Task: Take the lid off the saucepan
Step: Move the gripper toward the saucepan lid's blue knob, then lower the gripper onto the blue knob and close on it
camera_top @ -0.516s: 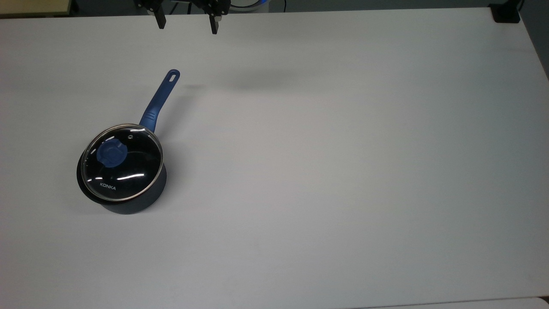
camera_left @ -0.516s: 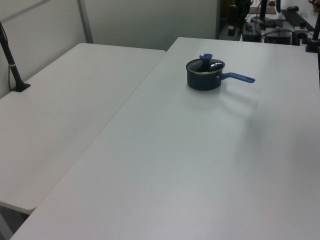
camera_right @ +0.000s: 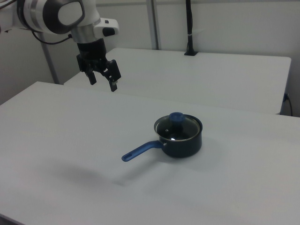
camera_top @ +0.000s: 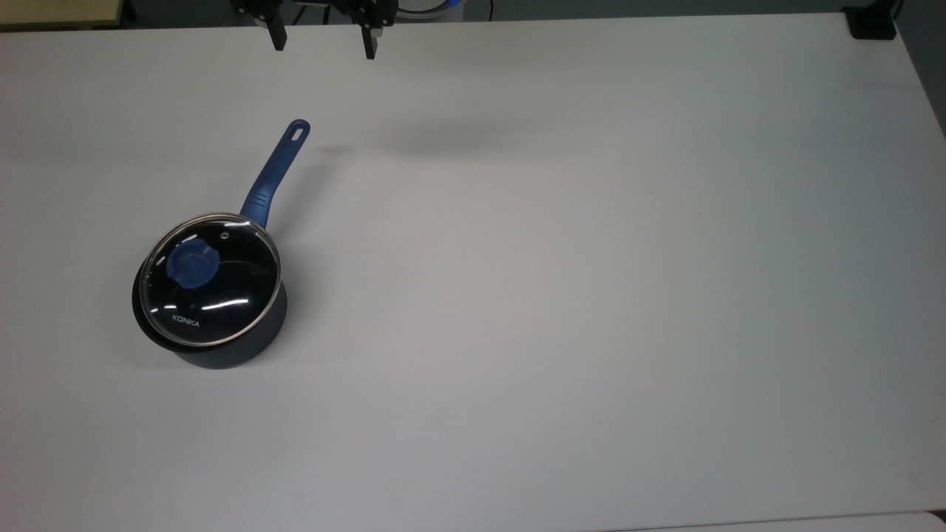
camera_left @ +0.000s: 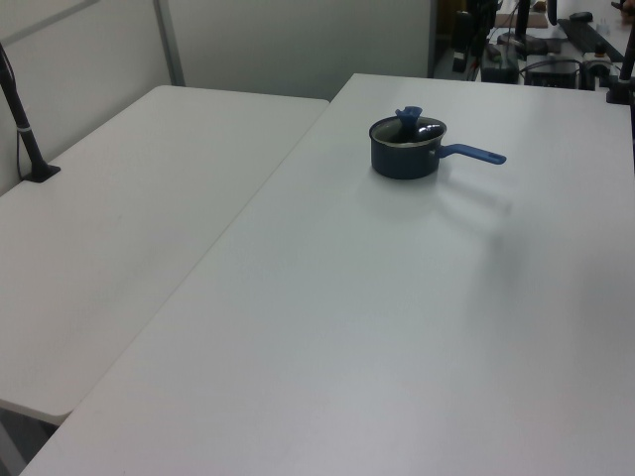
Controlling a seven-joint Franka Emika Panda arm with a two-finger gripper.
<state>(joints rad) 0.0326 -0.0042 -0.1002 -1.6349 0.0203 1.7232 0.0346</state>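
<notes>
Pan [camera_top: 211, 307] with its lid [camera_top: 211, 279] on, sitting on a big white table [camera_top: 591, 258], and the gripper [camera_top: 323, 43] up in the air with its jaws open wide and nothing in them.

The pan is toward the top view's left side of the table, and its long blue handle [camera_top: 275, 171] points up toward the far edge, where the gripper hangs, well apart from it. The lid is see-through glass with a blue knob [camera_top: 192, 266] in the middle, and it sits a little off to one side on the pan. In the right view the gripper [camera_right: 103, 81] floats high above the table, off to the right view's left of the pan [camera_right: 180, 139]. A second white table [camera_left: 129, 228] stands just beside the first one, on the left view's left. Plain pale walls [camera_right: 225, 23] go behind the tables, and a black pole [camera_right: 189, 28] stands at the back edge of the second table.
</notes>
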